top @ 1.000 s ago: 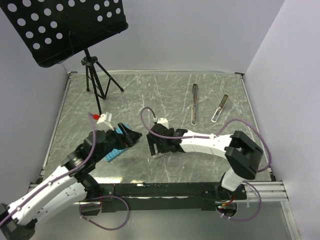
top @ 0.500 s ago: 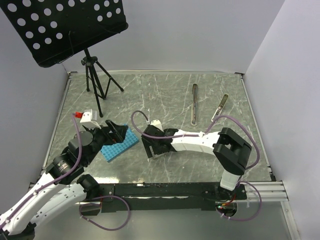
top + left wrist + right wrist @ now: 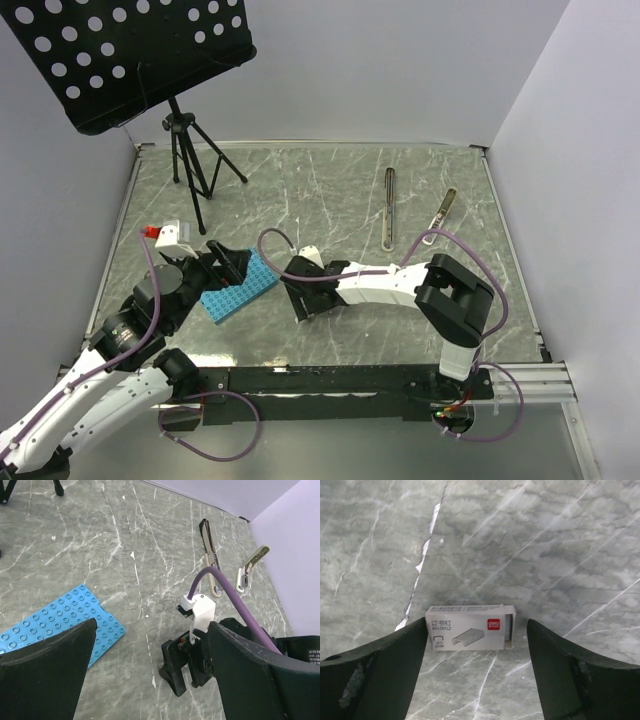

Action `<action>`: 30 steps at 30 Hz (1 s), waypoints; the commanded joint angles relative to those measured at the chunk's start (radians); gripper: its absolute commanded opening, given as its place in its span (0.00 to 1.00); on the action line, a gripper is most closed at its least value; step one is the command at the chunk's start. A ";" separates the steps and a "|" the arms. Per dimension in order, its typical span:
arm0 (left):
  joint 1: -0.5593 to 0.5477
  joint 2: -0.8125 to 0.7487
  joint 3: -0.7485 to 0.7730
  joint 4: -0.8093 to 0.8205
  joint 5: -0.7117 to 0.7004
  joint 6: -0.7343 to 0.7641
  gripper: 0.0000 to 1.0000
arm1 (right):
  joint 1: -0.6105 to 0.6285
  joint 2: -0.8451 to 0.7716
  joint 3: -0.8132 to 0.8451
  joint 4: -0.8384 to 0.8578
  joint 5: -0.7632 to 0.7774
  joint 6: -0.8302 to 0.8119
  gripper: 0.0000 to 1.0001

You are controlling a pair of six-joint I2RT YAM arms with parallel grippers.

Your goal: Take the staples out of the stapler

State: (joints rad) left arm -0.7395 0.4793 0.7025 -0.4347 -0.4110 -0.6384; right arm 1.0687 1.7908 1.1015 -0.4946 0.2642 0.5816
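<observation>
Both spread wide: right end effector (image 3: 301, 299) with a white staple box (image 3: 469, 628) between its fingers, untouched, on the table (image 3: 545, 540); left end effector (image 3: 150, 670) above a blue studded plate (image 3: 55, 625).

grey marble table (image 3: 330, 190) carries a blue studded plate (image 3: 240, 286), staple box (image 3: 469, 627), stapler (image 3: 389, 207), brassy bar (image 3: 439, 216), tripod (image 3: 190, 160).

In the top view the right gripper (image 3: 308, 305) hides the box (image 3: 470, 627), and the left gripper (image 3: 232, 262) covers part of the blue plate (image 3: 240, 288). The stand (image 3: 120, 50) is cut off at upper left. Whether staples sit in the stapler (image 3: 389, 207) is too small to tell.
</observation>
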 commanded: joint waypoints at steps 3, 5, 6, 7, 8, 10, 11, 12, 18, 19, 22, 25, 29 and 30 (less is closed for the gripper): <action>-0.001 -0.008 0.015 0.016 -0.020 0.022 0.97 | 0.028 -0.001 0.031 -0.005 -0.005 -0.005 0.78; -0.003 -0.001 0.023 0.002 -0.020 0.017 0.97 | 0.030 0.002 0.037 -0.010 -0.005 -0.003 0.75; -0.001 0.001 0.025 0.002 -0.020 0.016 0.97 | 0.028 0.004 0.038 -0.012 -0.006 -0.002 0.70; -0.003 0.001 0.025 0.001 -0.023 0.016 0.97 | 0.031 0.002 0.037 -0.012 -0.005 0.000 0.68; -0.001 -0.001 0.023 0.002 -0.025 0.016 0.97 | 0.031 -0.001 0.035 -0.010 -0.006 0.001 0.66; -0.001 -0.004 0.022 0.005 -0.025 0.017 0.97 | 0.031 -0.002 0.032 -0.004 -0.010 0.003 0.59; -0.001 -0.005 0.017 0.007 -0.025 0.019 0.97 | 0.031 -0.002 0.032 -0.004 -0.011 0.006 0.57; -0.003 -0.004 0.017 0.004 -0.023 0.022 0.97 | 0.031 -0.001 0.032 -0.004 -0.011 0.006 0.54; -0.001 -0.005 0.018 0.010 -0.009 0.028 0.97 | 0.031 -0.004 0.024 -0.010 -0.017 0.020 0.56; -0.001 -0.005 0.017 0.013 -0.006 0.029 0.97 | 0.033 -0.004 0.023 -0.006 -0.028 0.017 0.59; -0.001 -0.005 0.009 0.025 0.009 0.040 0.97 | 0.031 -0.033 0.034 -0.025 -0.049 0.018 0.70; -0.003 0.010 0.005 0.043 0.059 0.051 0.97 | 0.030 -0.112 0.032 -0.042 -0.066 0.014 0.82; -0.003 0.024 0.005 0.071 0.146 0.066 0.97 | 0.027 -0.276 0.037 -0.093 -0.057 -0.011 1.00; -0.001 0.021 0.002 0.083 0.162 0.074 0.97 | 0.013 -0.309 0.028 -0.101 -0.060 -0.015 1.00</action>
State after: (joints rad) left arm -0.7395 0.4908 0.7021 -0.4236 -0.3485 -0.6041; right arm 1.0931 1.6798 1.1015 -0.5465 0.2008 0.5816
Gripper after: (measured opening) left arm 0.969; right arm 0.994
